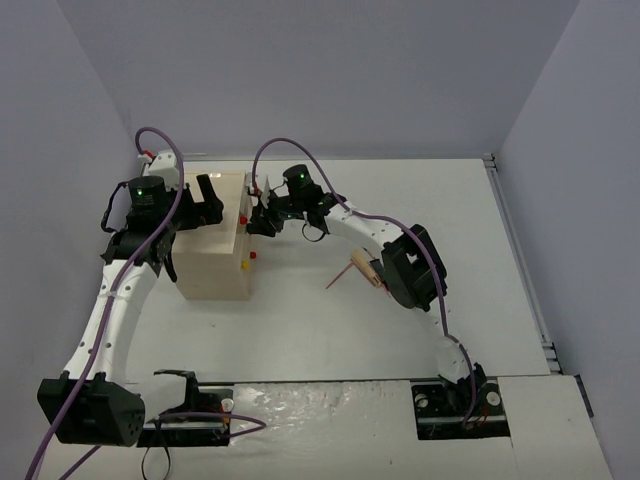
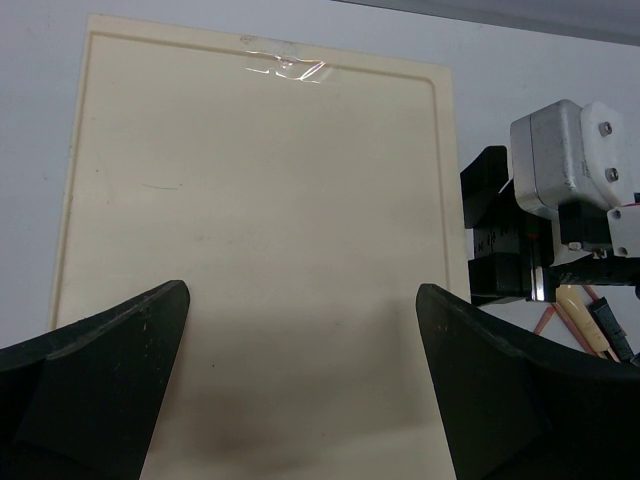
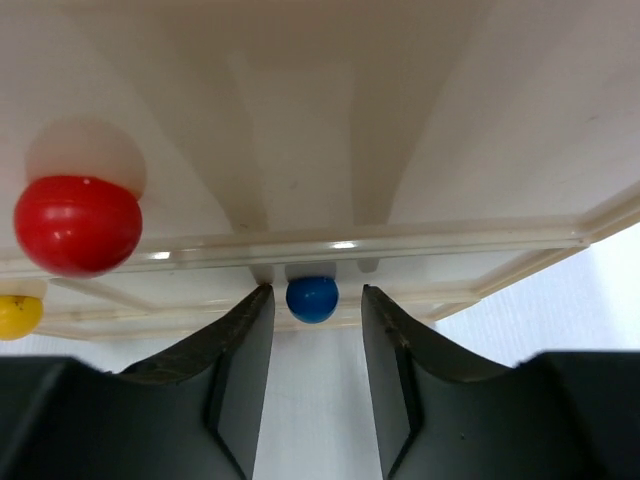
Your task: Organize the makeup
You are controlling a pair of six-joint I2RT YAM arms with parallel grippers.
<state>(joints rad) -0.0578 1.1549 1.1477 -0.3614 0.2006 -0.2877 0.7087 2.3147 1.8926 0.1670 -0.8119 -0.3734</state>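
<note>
Wide-open left hand [image 2: 302, 295] empty above the cream box [image 1: 212, 255] lid, right hand [image 3: 316, 292] part-open at the box's right face, fingers flanking a blue knob [image 3: 312, 299] without gripping, reddish pencil [image 1: 340, 276] and beige piece [image 1: 364, 268] on the surface [image 1: 300, 330] further right, apart from both hands

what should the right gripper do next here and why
Probably close the right gripper on the blue knob. Its fingers flank that knob on the front of the cream box, with a small gap on each side, so nothing is gripped yet. A firm pinch would likely be needed before any pull.
</note>
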